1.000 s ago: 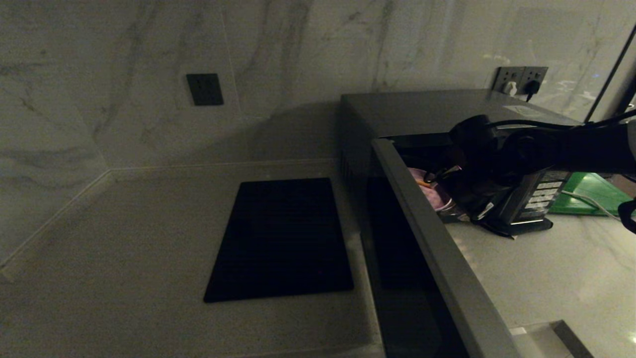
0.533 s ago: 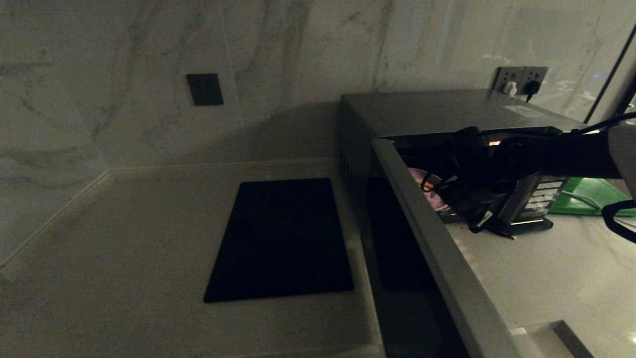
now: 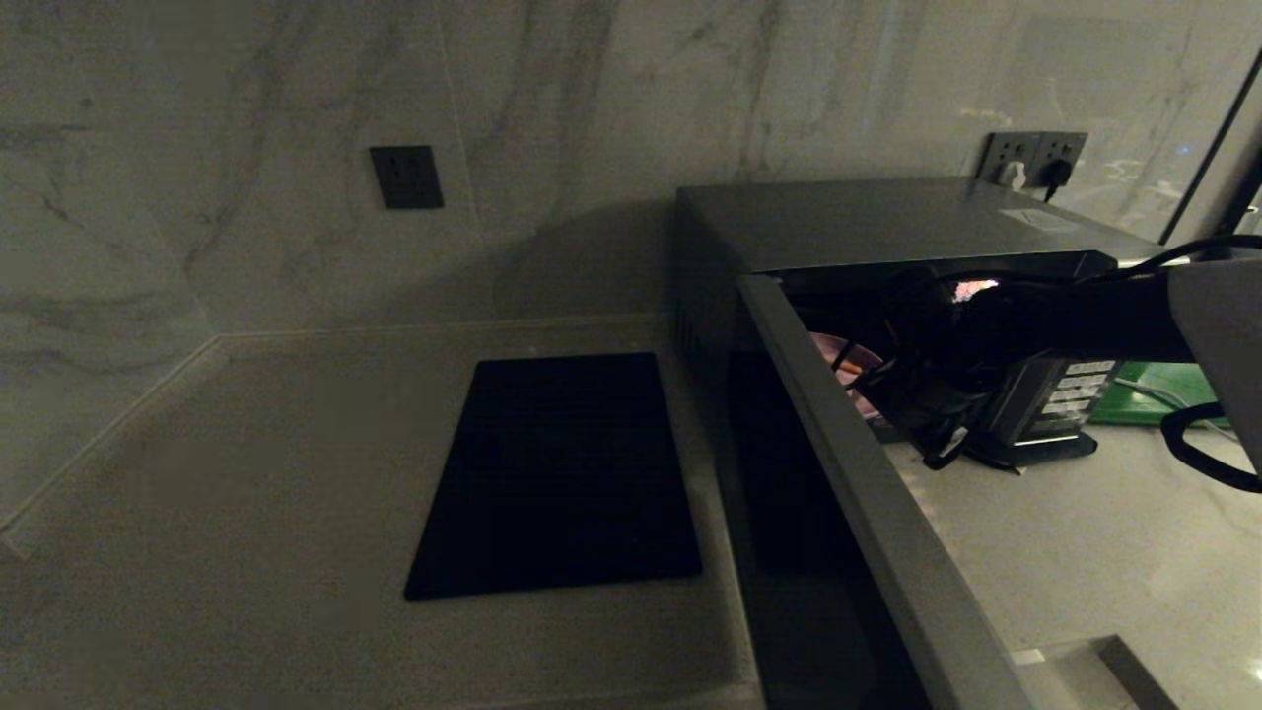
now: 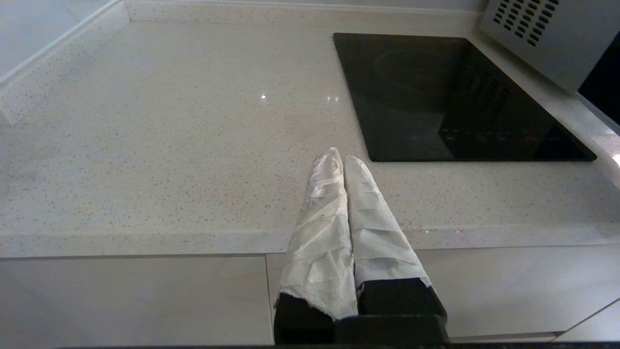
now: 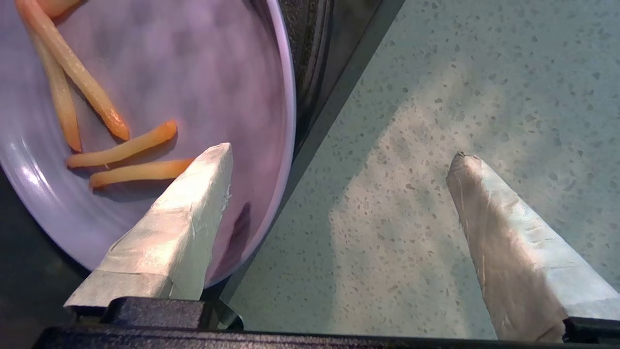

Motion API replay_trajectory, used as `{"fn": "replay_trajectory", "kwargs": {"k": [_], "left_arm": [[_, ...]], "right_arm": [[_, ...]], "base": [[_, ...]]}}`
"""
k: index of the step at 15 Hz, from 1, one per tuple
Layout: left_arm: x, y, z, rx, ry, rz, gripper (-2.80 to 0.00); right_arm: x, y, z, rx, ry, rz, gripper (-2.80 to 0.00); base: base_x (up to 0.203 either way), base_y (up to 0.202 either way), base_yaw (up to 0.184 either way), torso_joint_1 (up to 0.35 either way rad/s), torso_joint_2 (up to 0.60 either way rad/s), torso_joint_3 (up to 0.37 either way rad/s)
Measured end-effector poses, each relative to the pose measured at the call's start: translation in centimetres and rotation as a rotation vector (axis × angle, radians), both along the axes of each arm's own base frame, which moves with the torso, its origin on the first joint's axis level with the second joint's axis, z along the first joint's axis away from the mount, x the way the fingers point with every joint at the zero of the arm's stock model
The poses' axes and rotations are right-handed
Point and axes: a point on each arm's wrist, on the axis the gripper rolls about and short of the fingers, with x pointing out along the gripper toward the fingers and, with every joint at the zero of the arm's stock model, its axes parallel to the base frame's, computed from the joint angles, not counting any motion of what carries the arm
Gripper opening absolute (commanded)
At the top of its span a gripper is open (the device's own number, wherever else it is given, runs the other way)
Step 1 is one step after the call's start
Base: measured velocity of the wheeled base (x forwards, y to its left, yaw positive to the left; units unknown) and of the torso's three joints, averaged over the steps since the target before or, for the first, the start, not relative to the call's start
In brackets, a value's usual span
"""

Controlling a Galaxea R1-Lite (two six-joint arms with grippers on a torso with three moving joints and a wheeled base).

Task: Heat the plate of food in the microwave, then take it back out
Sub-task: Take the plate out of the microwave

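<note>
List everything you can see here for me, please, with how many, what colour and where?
microwave: one, silver-grey, on the counter by the wall, door swung open toward the camera.
plate of food: one, pale lavender, at the microwave's opening.
fries: a few, orange-yellow, lying on the plate.
cooktop panel: one, black, flat in the counter beside the microwave.
green board: one, green, on the counter beyond the microwave.
wall sockets: one grey pair behind the microwave, one dark plate above the cooktop.
counter: one, pale speckled stone.
right hand: one, fingers wrapped in white tape, open, one finger over the plate's rim.
left hand: one, taped fingers together, parked by the counter's front edge.
</note>
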Motion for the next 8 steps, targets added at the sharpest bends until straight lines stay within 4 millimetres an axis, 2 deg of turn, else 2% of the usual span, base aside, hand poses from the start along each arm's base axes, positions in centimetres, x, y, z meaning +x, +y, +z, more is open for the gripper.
{"fn": "replay_trajectory", "kwargs": {"k": [8], "left_arm": [[0.00, 0.00, 0.00, 0.000, 0.000, 0.000, -2.80]], "right_arm": [[0.57, 0.12, -1.05, 0.002, 0.016, -0.004, 0.00]], "base": [[0.000, 0.000, 0.000, 0.000, 0.00, 0.000]]}}
